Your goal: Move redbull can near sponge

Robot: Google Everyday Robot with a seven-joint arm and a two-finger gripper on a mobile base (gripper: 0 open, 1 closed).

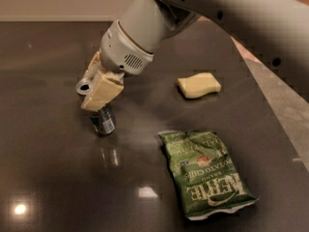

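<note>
The redbull can (103,121) is upright on the left of the dark table, its top gripped between cream fingers (102,92). My gripper (98,103) is shut on the can from above; whether the can touches the tabletop I cannot tell. The sponge (199,85), pale yellow with wavy sides, lies flat on the table to the right of the can and a little farther back, well apart from it.
A green chip bag (207,173) lies flat at the front right, below the sponge. My arm (231,13) crosses the top right of the view. The table's right edge (270,88) runs diagonally beside a lighter floor.
</note>
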